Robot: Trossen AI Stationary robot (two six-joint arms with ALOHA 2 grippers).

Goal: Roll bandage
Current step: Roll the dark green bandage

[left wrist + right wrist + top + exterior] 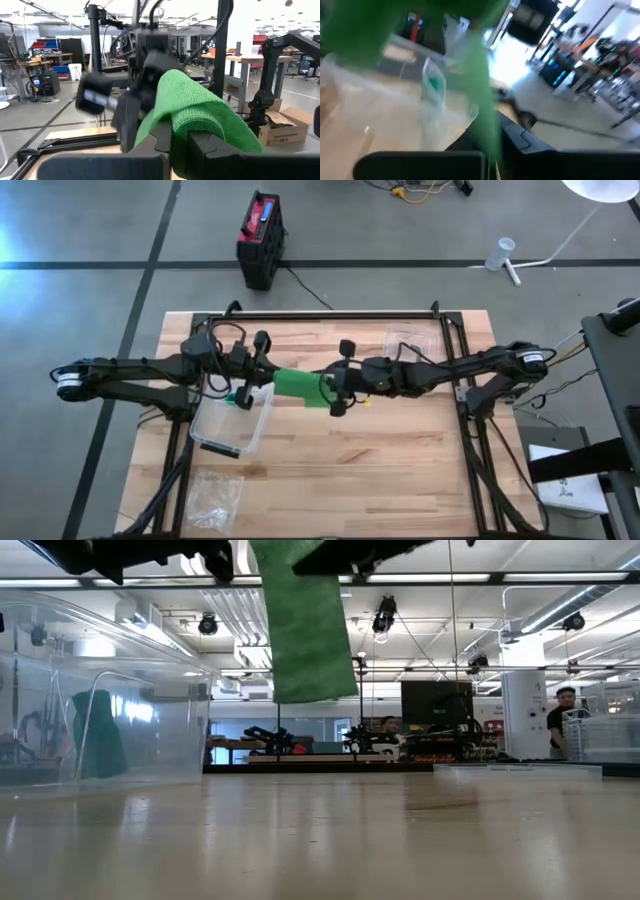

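A green bandage (300, 385) is held in the air between my two grippers over the table's middle. In the low view it hangs as a wide strip (305, 620), clear of the table. My left gripper (268, 383) is shut on its left end, where the left wrist view shows a rolled part (197, 125). My right gripper (333, 388) is shut on its right end; that gripper also shows beyond the bandage in the left wrist view (142, 85). The right wrist view is blurred. My left gripper pinches the bandage's rolled end (186, 131) between its two fingers (162, 142), coming level from the table's left. The bandage is lifted clear and drapes over and past the fingers. My right gripper pinches the bandage's other end (487, 125) between its fingers, coming level from the table's right. Blur hides which layers it has. The strip hangs below, clear of the table.
A clear plastic container (235, 420) lies under and in front of my left gripper, with a small green thing (100, 735) inside. A clear bag (215, 495) lies near the front left corner and a clear lid (415, 345) at the back right. People stand in the room behind.
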